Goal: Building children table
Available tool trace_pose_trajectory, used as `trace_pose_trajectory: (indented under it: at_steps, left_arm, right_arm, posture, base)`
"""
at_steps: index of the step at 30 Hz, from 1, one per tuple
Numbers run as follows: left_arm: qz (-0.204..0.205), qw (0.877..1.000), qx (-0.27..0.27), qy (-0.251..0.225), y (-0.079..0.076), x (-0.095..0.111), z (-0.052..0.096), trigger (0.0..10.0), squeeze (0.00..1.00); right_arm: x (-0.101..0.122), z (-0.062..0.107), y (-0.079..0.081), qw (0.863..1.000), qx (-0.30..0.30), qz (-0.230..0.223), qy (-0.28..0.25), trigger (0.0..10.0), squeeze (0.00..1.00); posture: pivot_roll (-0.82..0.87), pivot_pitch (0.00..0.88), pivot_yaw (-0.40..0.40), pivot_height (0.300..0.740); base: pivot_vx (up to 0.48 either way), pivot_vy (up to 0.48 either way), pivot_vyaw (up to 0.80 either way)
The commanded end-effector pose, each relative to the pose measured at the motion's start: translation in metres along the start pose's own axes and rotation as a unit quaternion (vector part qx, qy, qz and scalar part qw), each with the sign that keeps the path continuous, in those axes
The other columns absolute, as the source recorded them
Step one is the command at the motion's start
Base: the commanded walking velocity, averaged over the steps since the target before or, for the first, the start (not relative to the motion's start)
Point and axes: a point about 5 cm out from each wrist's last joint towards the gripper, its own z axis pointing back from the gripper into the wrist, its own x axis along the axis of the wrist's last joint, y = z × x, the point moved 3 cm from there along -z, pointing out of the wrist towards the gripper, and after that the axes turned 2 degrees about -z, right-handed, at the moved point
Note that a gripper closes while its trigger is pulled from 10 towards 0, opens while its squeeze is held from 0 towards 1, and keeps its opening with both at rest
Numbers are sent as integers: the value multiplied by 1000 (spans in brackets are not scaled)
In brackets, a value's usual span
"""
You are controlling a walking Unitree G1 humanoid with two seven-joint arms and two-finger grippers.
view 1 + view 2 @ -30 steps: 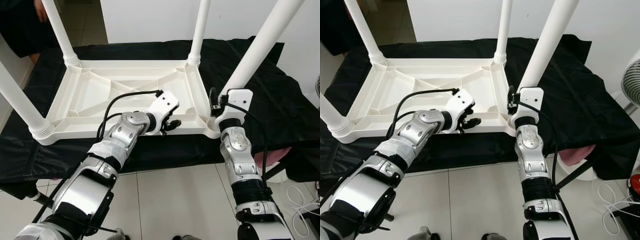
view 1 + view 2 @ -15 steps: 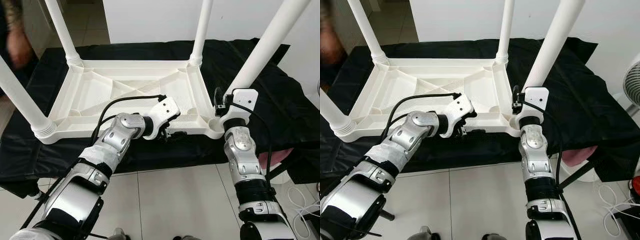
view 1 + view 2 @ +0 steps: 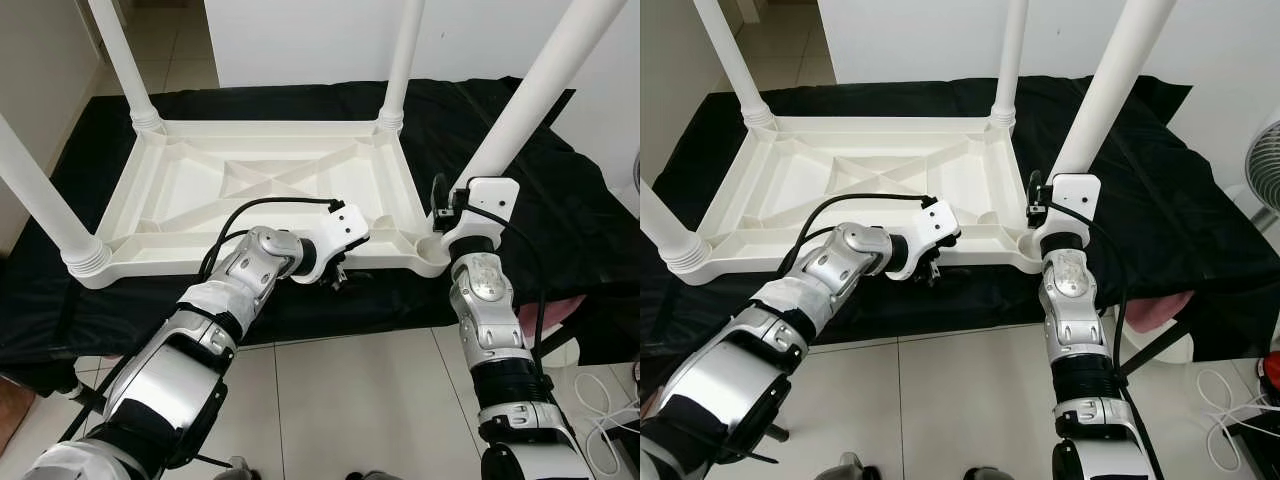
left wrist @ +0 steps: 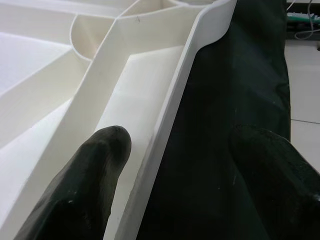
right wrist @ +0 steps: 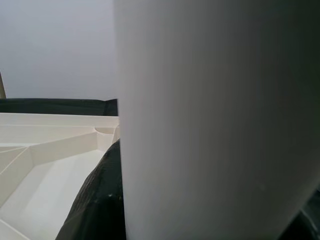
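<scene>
A white plastic children's table (image 3: 180, 190) lies upside down on a black cloth, with its legs pointing up. My left gripper (image 3: 340, 272) is at the table's near rim (image 4: 170, 115), open. One finger (image 4: 90, 175) is inside the rim and the other (image 4: 272, 175) is outside, over the cloth. My right gripper (image 3: 447, 205) is at the base of the near right leg (image 3: 530, 90), shut on it. In the right wrist view the leg (image 5: 215, 120) stands close up, with one black finger (image 5: 100, 200) beside it.
The black cloth (image 3: 560, 200) drapes over the low support and hangs at its front edge. A fan (image 3: 1265, 165) stands at the far right. A pink object (image 3: 1150, 310) is in a white bucket, and white cables (image 3: 600, 400) lie on the tiled floor to my right.
My left gripper has moved only slightly, staying at the near rim. A person at the far left has gone from view. The right gripper stays on the leg.
</scene>
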Motion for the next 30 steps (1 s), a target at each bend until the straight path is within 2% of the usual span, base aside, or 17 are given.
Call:
trace_pose_trajectory:
  at_steps: [1, 2, 3, 4, 5, 8, 9, 10, 12, 13, 18, 20, 22, 29, 30]
  left_arm:
    - [0, 997, 77, 18, 13, -8, 1, 6353, 0]
    - [-4, 996, 83, 31, 14, -12, 1, 7137, 0]
    - [-5, 995, 88, 41, 15, -16, 1, 7137, 0]
    - [-2, 995, 92, 45, 16, -18, 0, 4980, 0]
    - [-5, 994, 97, 54, 17, -21, 0, 3569, 0]
    - [-9, 993, 100, 63, 18, -24, 0, 3569, 0]
    - [-16, 993, 99, 67, 18, -25, 0, 6510, 0]
    - [-24, 993, 95, 71, 17, -26, 0, 2196, 0]
    - [-32, 992, 99, 74, 18, -27, 1, 2118, 0]
    - [-43, 991, 98, 78, 19, -28, 1, 0, 0]
    - [-52, 992, 90, 74, 20, -27, 4, 0, 0]
    - [-65, 993, 71, 70, 18, -27, 6, 0, 0]
    - [-93, 994, 26, 60, 12, -30, 12, 0, 0]
    - [-135, 990, -29, 43, 4, -37, 25, 0, 0]
    - [-146, 987, -41, 42, 2, -41, 29, 471, 0]
  right_arm:
    - [2, 0, 1, 1000, -3, -4, -6, 10000, 0]
    - [2, 0, 1, 1000, -3, -5, -6, 10000, 0]
    - [2, 0, 1, 1000, -4, -6, -6, 10000, 0]
    - [2, 1, 2, 1000, -4, -7, -5, 10000, 0]
    - [1, 1, 2, 1000, -4, -7, -5, 10000, 0]
    - [1, 1, 1, 1000, -5, -6, -5, 10000, 0]
    - [1, 1, 1, 1000, -6, -7, -5, 10000, 0]
    - [1, 1, 1, 1000, -6, -7, -4, 10000, 0]
    - [1, 1, 0, 1000, -8, -7, -4, 10000, 0]
    - [1, 1, 0, 1000, -8, -7, -5, 10000, 0]
    - [1, 1, 0, 1000, -8, -5, -5, 10000, 0]
    - [1, 0, 0, 1000, -8, -5, -5, 10000, 0]
    - [1, 0, 0, 1000, -7, -4, -4, 10000, 0]
    - [0, 0, 0, 1000, -5, -4, -3, 10000, 0]
    - [0, 0, 1, 1000, -4, -4, -3, 10000, 0]
  posture:
    - [-31, 53, 25, 740]
    - [-31, 53, 26, 740]
    - [-30, 53, 26, 740]
    - [-31, 53, 28, 740]
    - [-30, 54, 28, 740]
    - [-30, 53, 29, 740]
    - [-31, 54, 29, 740]
    - [-31, 54, 29, 740]
    - [-30, 54, 29, 740]
    - [-30, 54, 28, 740]
    - [-28, 54, 26, 740]
    - [-28, 54, 24, 740]
    - [-28, 55, 23, 740]
    - [-26, 54, 18, 740]
    - [-27, 52, 17, 740]
  base:
    - [0, 0, 0]
    - [0, 0, 0]
    - [0, 0, 0]
    - [0, 0, 0]
    - [0, 0, 0]
    - [0, 0, 0]
    - [0, 0, 0]
    - [0, 0, 0]
    - [0, 0, 0]
    - [0, 0, 0]
    - [0, 0, 0]
    - [0, 0, 0]
    - [0, 0, 0]
    - [0, 0, 0]
    - [0, 0, 0]
